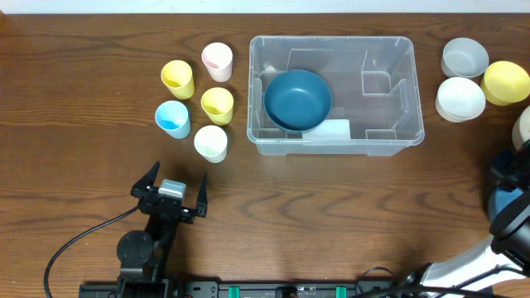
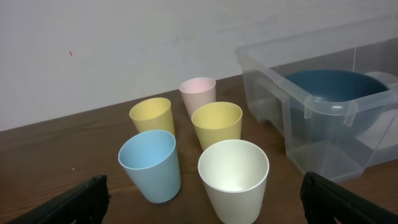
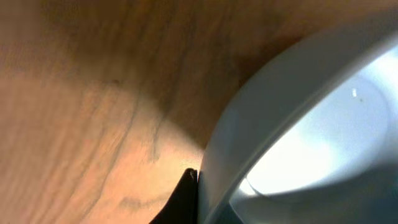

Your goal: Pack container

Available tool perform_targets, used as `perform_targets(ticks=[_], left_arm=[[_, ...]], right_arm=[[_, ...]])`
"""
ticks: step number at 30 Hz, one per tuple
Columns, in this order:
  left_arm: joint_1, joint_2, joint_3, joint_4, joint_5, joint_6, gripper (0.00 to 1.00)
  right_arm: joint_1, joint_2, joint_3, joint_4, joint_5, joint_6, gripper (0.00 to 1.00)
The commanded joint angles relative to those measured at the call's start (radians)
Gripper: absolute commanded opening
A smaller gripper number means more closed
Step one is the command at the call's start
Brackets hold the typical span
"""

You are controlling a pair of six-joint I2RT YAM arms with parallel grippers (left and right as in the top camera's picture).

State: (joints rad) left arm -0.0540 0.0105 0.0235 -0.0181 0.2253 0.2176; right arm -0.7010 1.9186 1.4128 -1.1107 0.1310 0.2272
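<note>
- The left gripper point(image 1: 179, 175) is spread wide and holds nothing, touching nothing.
- Just ahead of it stands the white cup point(image 1: 210, 142), front of the cluster; this arm is nearer.
- The container point(image 1: 389, 124) lies ahead and to its right, long axis across the table, a blue bowl point(image 1: 297, 98) inside.
- The right gripper point(image 3: 188, 198) shows one dark tip against a pale bowl point(image 3: 298, 118); I cannot tell whether it grips.
</note>
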Motion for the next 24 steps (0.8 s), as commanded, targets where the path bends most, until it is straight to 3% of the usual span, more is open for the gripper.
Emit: perform_targets(ticks=[1,4,7,11,14,18,24], left_arm=[[0.005,-0.005,-0.019,-0.032,0.006,0.010,0.98],[0.005,-0.005,-0.019,-0.032,0.006,0.010,0.98],[0.005,-0.005,-0.019,-0.032,0.006,0.010,0.98],[0.005,-0.005,-0.019,-0.032,0.006,0.010,0.98],[0.005,-0.005,-0.019,-0.032,0.006,0.010,0.98],[0.005,-0.005,-0.019,-0.032,0.006,0.010,0.98],[0.005,-0.005,-0.019,-0.032,0.006,0.010,0.98]], right_arm=[[0.006,-0.010,0.206,-0.108,0.013,0.055,0.01],[0.006,-0.010,0.430,-0.264,-0.077,0.103,0.01],[0.010,-0.010,0.671,-0.369,-0.288,0.114,0.01],[0.060,-0.011,0.948,-0.428,-0.560,0.146,0.01],[0.170,-0.011,1.088,-0.430,-0.660,0.146,0.01],[0.433,-0.011,1.154,-0.410,-0.569,0.115,0.01],[0.838,0.042,1.107,-0.320,-0.171,0.105,0.01]])
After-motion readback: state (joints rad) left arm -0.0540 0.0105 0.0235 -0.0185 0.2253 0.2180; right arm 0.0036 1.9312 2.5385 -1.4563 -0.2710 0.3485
